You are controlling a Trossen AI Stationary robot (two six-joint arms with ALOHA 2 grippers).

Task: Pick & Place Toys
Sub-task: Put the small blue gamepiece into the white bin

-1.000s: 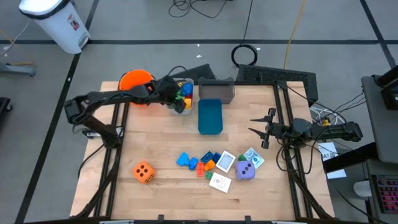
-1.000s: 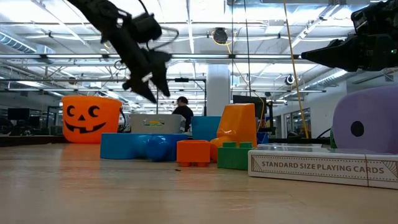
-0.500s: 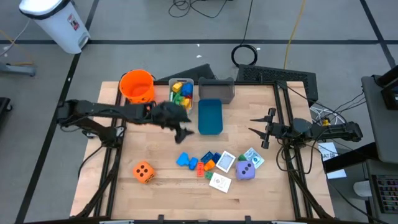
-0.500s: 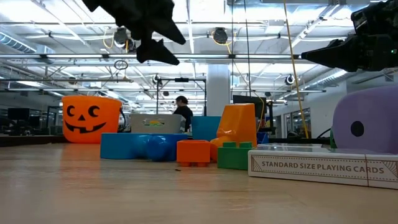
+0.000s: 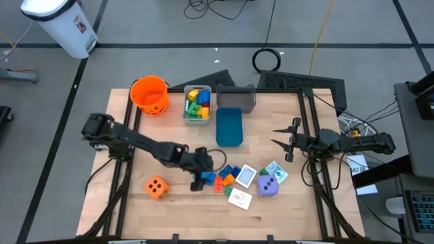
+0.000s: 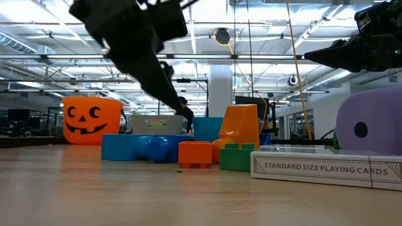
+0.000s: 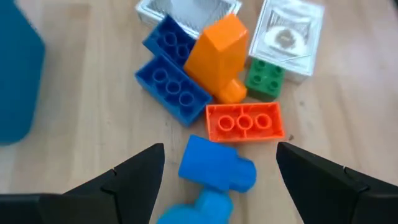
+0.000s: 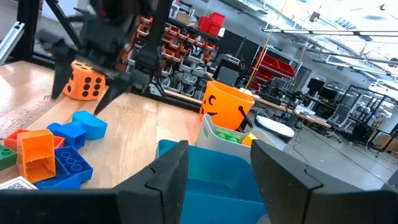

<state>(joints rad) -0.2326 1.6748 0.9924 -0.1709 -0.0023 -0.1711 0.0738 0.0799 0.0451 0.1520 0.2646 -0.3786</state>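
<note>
Blue block (image 7: 216, 172) lies in the toy pile near the desk's front edge, between my spread left jaws (image 7: 219, 163). I should drop straight, then clench across its flat sides.

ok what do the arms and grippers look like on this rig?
Both arms are dark, near-black, jointed links. The left gripper and right gripper each have two matte black, tapered, wedge-shaped fingers. Cables run along the arms; no markings are discernible.
</note>
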